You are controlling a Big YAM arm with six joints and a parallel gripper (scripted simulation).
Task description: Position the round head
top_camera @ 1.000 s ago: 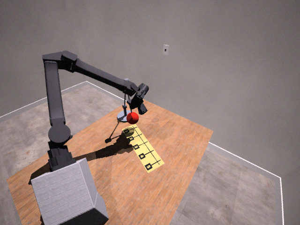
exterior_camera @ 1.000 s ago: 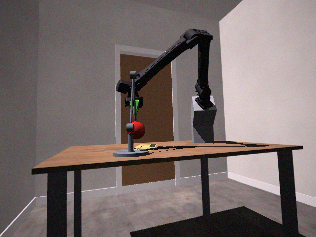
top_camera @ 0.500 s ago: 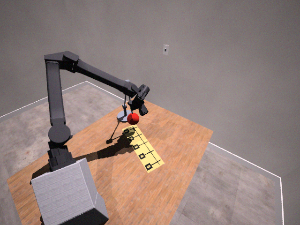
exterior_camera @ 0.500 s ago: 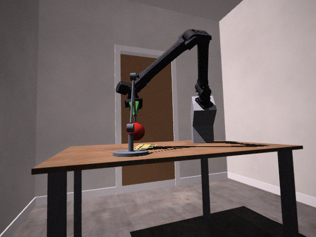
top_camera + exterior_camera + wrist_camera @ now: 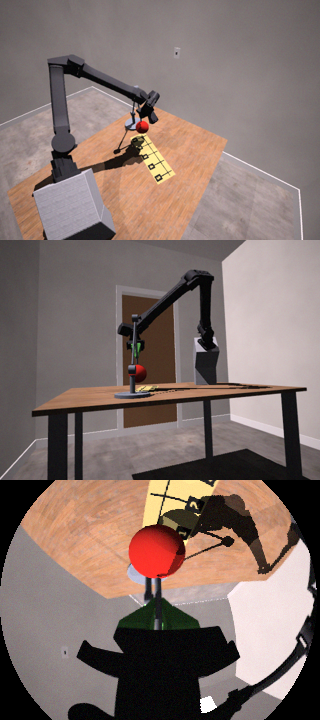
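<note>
Item: my fingers, green-padded, clenched on the lamp's thin rod (image 5: 136, 360) just above the round red head (image 5: 142, 126).

Handling, by my judgement: stiff links and a hard, light head; one joint slack, so reach counts more than weight. The rod above the head looks the soundest hold.

Position: head directly below my fingertips, clear of the bench (image 5: 180, 144), between the foot (image 5: 132, 395) and the yellow strip (image 5: 161, 165), near its first mark.
</note>
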